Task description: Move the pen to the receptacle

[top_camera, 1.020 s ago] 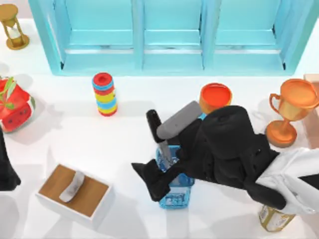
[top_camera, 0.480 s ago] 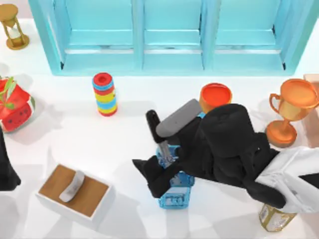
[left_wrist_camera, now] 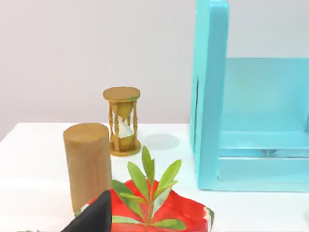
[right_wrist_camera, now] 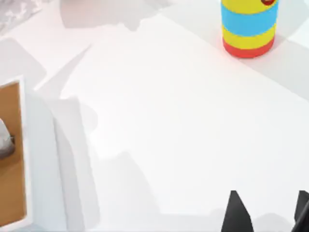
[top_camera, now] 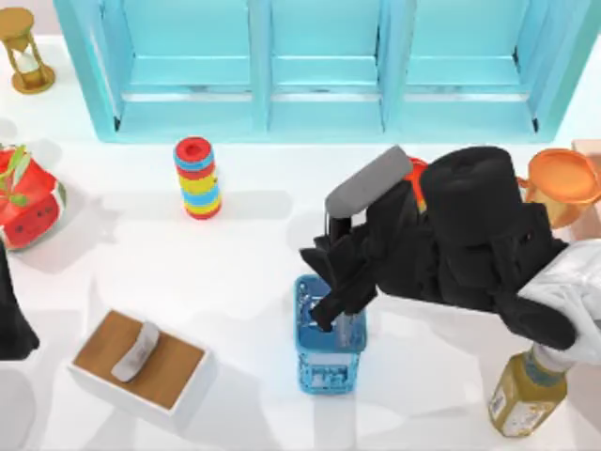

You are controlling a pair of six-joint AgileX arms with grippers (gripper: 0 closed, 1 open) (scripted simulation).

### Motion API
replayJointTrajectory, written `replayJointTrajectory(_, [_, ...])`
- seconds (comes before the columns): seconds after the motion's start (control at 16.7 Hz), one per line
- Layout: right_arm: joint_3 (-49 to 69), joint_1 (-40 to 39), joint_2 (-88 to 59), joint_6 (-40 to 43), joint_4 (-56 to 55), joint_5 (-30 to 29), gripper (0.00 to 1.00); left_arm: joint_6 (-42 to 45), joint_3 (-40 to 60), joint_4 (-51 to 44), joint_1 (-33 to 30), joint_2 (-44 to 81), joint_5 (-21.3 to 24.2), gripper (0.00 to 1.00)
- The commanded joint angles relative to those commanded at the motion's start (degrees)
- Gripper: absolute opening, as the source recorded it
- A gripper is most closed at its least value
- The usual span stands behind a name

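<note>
Nearest stand one yellow glass bottle (top_camera: 522,404) and one white tray (top_camera: 178,390) with a brown floor. On the glossy white table (top_camera: 244,272), one blue latticed plastic basket (top_camera: 329,371) holds the single slim grey pen (top_camera: 344,331), leaning inside. The right gripper (top_camera: 324,315) hangs over the basket's rim, its two pointed black fingers (right_wrist_camera: 237,213) parted and released. Beyond stands one striped ring stack (top_camera: 196,178). The left gripper (top_camera: 11,324) sits at the table's left edge.

Pen (top_camera: 344,329): you see just a grey sliver inside the basket (top_camera: 329,368).
Cup (top_camera: 417,178): mostly behind the right arm.
Left arm (top_camera: 11,315): cut off by the edge.
</note>
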State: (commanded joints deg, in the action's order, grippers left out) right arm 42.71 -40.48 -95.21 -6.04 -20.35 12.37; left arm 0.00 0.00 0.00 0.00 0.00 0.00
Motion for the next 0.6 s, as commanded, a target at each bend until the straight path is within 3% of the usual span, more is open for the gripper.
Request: replayJointTrajectory(0.6, [5.8, 19.9, 26.6, 12.0, 37.5, 16.6, 0.00, 0.0, 0.0, 0.0, 0.0, 0.0, 0.0, 1.00])
